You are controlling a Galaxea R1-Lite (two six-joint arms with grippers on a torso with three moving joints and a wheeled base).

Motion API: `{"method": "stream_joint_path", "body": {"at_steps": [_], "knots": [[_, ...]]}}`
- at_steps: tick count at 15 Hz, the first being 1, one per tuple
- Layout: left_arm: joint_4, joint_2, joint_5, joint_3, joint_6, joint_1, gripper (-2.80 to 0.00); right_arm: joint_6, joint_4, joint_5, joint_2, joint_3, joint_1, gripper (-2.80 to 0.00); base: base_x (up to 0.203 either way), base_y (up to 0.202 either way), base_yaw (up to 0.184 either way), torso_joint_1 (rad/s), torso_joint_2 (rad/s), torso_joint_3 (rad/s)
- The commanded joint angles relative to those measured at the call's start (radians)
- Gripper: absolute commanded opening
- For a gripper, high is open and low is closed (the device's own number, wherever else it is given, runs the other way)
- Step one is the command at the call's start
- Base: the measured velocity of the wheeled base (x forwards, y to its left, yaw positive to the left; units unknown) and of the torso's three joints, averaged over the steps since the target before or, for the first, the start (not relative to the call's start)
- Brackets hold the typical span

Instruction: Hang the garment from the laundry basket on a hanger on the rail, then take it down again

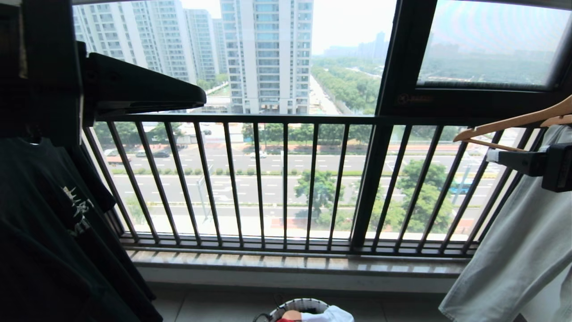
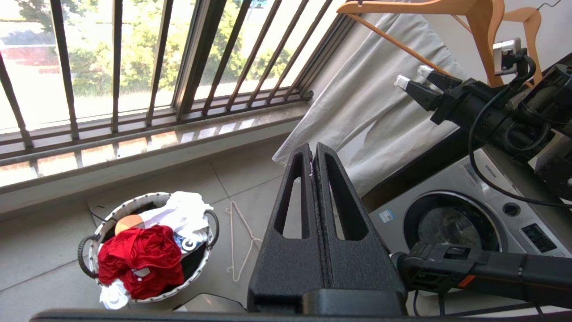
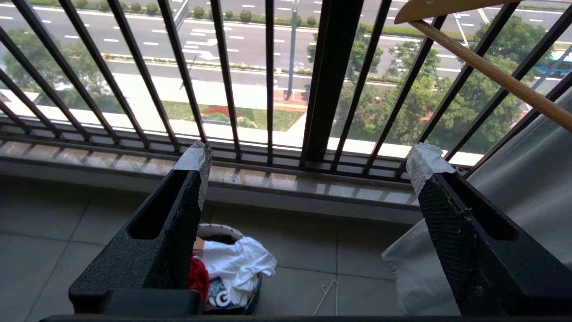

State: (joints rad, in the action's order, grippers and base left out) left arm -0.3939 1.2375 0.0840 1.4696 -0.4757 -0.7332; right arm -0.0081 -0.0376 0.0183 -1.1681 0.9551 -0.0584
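The red garment (image 2: 138, 259) lies crumpled in the laundry basket (image 2: 134, 201) on the tiled floor, below both arms; a strip of it shows past a finger (image 3: 199, 277). The basket's rim (image 1: 295, 305) sits at the bottom edge of the head view. The thin white hanger (image 2: 239, 243) lies flat on the floor beside the basket (image 3: 328, 295). My left gripper (image 2: 311, 150) is shut and raised high at the left (image 1: 196, 94). My right gripper (image 3: 310, 154) stands wide open with nothing between its taped tips, up at the right (image 1: 491, 156) near the hanging grey cloth. The rail is out of view.
A black T-shirt (image 1: 53, 223) hangs at the left. A pale grey cloth (image 1: 514, 259) hangs on a wooden hanger (image 1: 514, 123) at the right. The barred window railing (image 1: 286, 179) is ahead. A washing machine (image 2: 456, 223) stands under the right arm. A white shirt (image 2: 183, 214) fills the basket's other side.
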Motion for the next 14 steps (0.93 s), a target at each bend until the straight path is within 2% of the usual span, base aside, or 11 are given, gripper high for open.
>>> {"method": "stream_joint_path", "body": {"at_steps": [1,7,14], "knots": [[-0.002,0.011,0.000,0.000,-0.003,0.000,-2.80,0.031,0.027,0.003,0.096,-0.137,0.013,0.00,0.000,0.000,0.000,0.000,0.00,0.000],[-0.002,0.004,-0.001,0.000,-0.003,0.001,-2.80,0.051,0.045,0.006,0.125,-0.231,0.022,0.00,0.000,0.000,0.000,0.000,0.00,0.000],[-0.002,-0.018,-0.001,0.000,-0.003,0.001,-2.80,0.048,0.045,0.008,0.125,-0.225,0.022,0.00,0.000,0.000,0.000,0.000,0.00,0.000]]}}
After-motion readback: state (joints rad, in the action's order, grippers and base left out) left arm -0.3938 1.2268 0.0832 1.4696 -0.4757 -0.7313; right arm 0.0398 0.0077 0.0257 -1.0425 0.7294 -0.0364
